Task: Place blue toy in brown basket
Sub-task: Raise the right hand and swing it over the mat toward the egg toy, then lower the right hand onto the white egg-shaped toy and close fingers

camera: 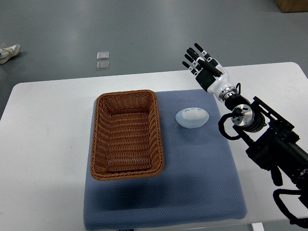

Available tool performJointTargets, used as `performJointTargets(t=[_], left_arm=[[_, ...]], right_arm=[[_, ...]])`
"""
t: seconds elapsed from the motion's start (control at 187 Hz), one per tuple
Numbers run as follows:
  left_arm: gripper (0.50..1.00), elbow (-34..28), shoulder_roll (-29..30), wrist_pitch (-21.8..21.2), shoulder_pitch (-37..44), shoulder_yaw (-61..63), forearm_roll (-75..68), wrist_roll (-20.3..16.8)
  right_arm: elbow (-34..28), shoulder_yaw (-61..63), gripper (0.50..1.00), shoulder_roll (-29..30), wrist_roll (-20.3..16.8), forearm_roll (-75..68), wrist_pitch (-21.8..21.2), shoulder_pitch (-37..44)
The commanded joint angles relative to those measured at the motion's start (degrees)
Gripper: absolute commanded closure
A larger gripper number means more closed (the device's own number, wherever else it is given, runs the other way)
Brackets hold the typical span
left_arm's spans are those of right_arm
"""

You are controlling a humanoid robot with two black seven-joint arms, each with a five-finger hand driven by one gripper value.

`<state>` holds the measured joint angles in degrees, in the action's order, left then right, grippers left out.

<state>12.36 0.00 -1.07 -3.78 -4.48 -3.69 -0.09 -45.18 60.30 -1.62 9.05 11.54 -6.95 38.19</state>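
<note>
Progress: Since the blue toy (pixel 192 117) is lying untouched on the mat, nothing of the task is looking done yet; the reach, the grasp, the carry and the drop are all remaining, as far as I am judging from here.
Blue toy: It is sitting on the blue mat (pixel 202 183), just beside the right wall of the basket, apart from it and not inside.
Brown basket: The brown basket (pixel 126 134) is standing on the left part of the mat, and its woven floor is showing with nothing lying in it.
Robot hand: The right robot hand (pixel 199 60) is hovering up beyond the far right corner of the mat, its fingers stretching out straight and spread, gripping nothing; it is staying well apart from the toy.
Left arm: It is not showing anywhere in the picture.
Surface: The white surface (pixel 48 130) is carrying the mat, the basket and the toy.
What is left: I am guessing the hand is needing to drop down and to its left towards the toy before anything else is happening.
</note>
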Motion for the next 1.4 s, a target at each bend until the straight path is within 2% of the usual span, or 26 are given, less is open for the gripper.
performJointTargets(t=[0.0, 0.53, 0.707, 0.836, 0.938, 1.039, 1.141, 1.211, 1.291, 1.393], left_arm=[[0.500, 0.0, 0.0, 0.0, 0.0, 0.0, 0.0, 0.0], [0.500, -0.1, 0.0, 0.0, 0.0, -0.1, 0.1, 0.0], [0.500, -0.1, 0.0, -0.1, 0.0, -0.1, 0.1, 0.0], [0.500, -0.1, 0.0, -0.1, 0.0, -0.1, 0.1, 0.0], [0.500, 0.1, 0.0, 0.0, 0.0, -0.1, 0.0, 0.0], [0.500, 0.2, 0.0, 0.0, 0.0, -0.1, -0.1, 0.0], [0.500, 0.2, 0.0, 0.1, 0.0, 0.0, -0.2, 0.0], [0.500, 0.2, 0.0, 0.1, 0.0, 0.0, -0.2, 0.0], [0.500, 0.1, 0.0, 0.1, 0.0, 0.0, -0.1, 0.0], [0.500, 0.1, 0.0, 0.1, 0.0, 0.0, -0.1, 0.0]], right_arm=[[0.1, 0.0, 0.591, 0.0, 0.0, 0.1, 0.0, 0.1], [-0.2, -0.3, 0.591, -0.5, -0.2, 0.5, -1.1, 0.8], [-1.0, -5.2, 0.593, -5.5, -1.2, 10.2, -4.7, 5.4], [-1.2, -18.1, 0.593, -11.7, -4.2, 19.3, -5.1, 13.0], [-3.2, -34.3, 0.593, -18.0, -5.4, 21.2, -7.6, 21.8], [-5.5, -48.6, 0.593, -20.2, -6.9, 21.3, -8.3, 30.8], [-9.3, -64.7, 0.593, -20.4, -10.0, 22.9, -10.4, 41.5], [-11.6, -74.1, 0.593, -19.5, -10.6, 23.4, -12.4, 48.6], [-14.6, -80.5, 0.593, -18.4, -11.3, 23.5, -12.9, 54.1], [-17.8, -87.3, 0.593, -16.5, -14.9, 23.6, -13.0, 59.8]])
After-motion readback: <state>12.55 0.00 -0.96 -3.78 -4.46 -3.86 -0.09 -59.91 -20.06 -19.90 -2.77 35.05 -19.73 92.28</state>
